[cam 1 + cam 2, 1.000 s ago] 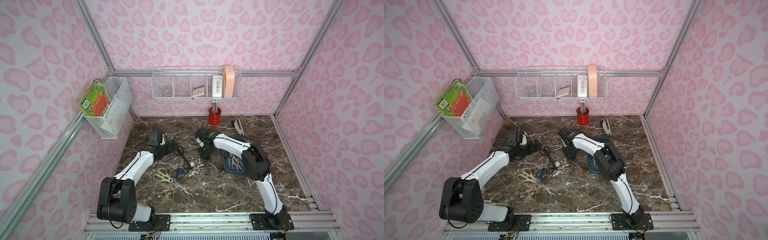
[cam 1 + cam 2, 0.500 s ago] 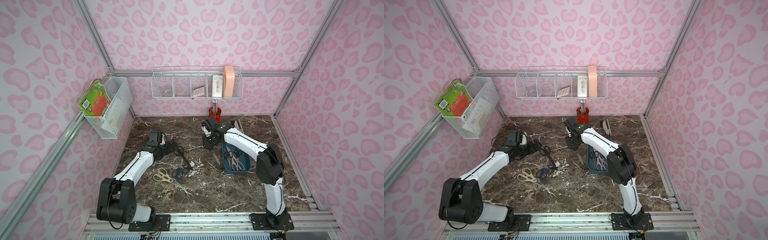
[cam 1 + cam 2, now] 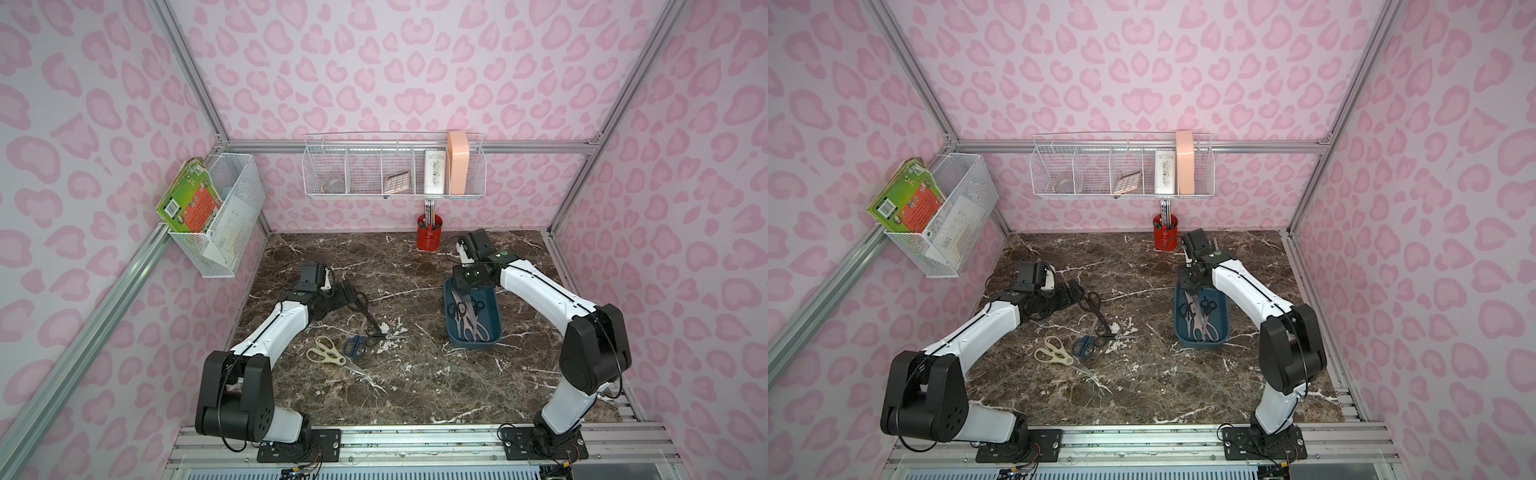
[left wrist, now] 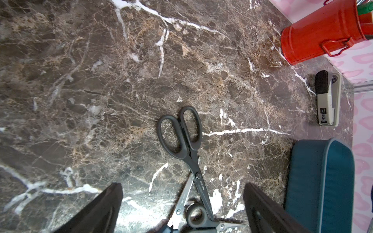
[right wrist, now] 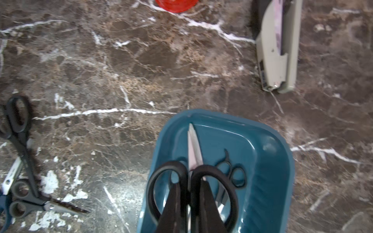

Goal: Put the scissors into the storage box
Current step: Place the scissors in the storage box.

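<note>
Right gripper (image 5: 189,182) is seen clamped on black-handled scissors (image 5: 169,164) (held above the storage box (image 5: 268,161)). Left gripper (image 4: 182,186) is seen spread wide.

Bright, even light leaves soft shadows; right wrist view is blurred, glare spotting the storage box (image 5: 269,147).

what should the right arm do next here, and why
Probably open the right pincer. It looks shut on the black-handled scissors, gripping between the handle loops, and those hang directly over the storage box, so letting go should drop the pair inside.
</note>
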Available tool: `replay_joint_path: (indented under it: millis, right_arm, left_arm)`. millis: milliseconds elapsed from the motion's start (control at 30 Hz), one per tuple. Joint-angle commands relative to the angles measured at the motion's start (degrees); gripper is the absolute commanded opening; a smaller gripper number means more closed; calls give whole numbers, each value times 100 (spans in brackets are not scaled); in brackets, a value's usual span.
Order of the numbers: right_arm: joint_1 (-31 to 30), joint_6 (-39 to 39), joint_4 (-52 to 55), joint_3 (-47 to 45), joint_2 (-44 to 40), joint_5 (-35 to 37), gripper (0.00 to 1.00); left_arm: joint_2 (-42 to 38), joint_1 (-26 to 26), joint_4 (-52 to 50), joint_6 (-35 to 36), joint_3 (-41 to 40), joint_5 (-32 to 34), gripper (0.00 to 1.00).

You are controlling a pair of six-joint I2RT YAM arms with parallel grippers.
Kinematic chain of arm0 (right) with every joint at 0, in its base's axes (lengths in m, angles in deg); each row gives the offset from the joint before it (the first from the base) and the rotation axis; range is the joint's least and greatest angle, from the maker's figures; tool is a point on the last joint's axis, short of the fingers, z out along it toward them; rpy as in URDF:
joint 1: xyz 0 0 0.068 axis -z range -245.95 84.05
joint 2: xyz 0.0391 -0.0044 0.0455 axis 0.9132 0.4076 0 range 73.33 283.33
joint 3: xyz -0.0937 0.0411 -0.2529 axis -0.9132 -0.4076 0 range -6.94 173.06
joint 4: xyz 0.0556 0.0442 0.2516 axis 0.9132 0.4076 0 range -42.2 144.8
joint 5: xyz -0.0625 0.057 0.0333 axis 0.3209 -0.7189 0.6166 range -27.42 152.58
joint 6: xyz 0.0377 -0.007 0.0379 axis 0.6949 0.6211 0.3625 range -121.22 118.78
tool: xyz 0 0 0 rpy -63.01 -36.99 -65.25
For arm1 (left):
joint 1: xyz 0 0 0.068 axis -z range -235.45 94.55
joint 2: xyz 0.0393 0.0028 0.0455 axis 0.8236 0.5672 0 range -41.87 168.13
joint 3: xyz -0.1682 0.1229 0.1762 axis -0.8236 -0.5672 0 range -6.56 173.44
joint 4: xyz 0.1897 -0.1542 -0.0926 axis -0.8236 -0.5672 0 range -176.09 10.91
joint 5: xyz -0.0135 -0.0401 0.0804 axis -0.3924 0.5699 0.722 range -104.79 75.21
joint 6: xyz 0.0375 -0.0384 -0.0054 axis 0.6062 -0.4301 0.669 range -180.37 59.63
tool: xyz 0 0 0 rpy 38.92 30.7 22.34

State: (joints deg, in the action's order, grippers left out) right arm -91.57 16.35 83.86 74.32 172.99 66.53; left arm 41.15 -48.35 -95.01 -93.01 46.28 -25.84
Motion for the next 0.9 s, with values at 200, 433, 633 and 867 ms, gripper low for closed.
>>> replay_joint_path:
  millis: [200, 433, 633, 867]
  right_arm:
    - [273, 263, -1083, -1114, -101, -42, 0]
    - [453, 437, -1429, -1422, 208, -138, 0]
    - [452, 495, -1543, -1507, 272, -222, 1]
    - [452, 436, -1316, -1393, 99, -37, 25]
  left_arm:
    - [79, 4, 72, -23, -19, -70, 99]
    - [91, 11, 80, -14, -19, -66, 98]
    - [91, 4, 69, -5, -12, -59, 98]
    - [115, 11, 55, -3, -11, -47, 98]
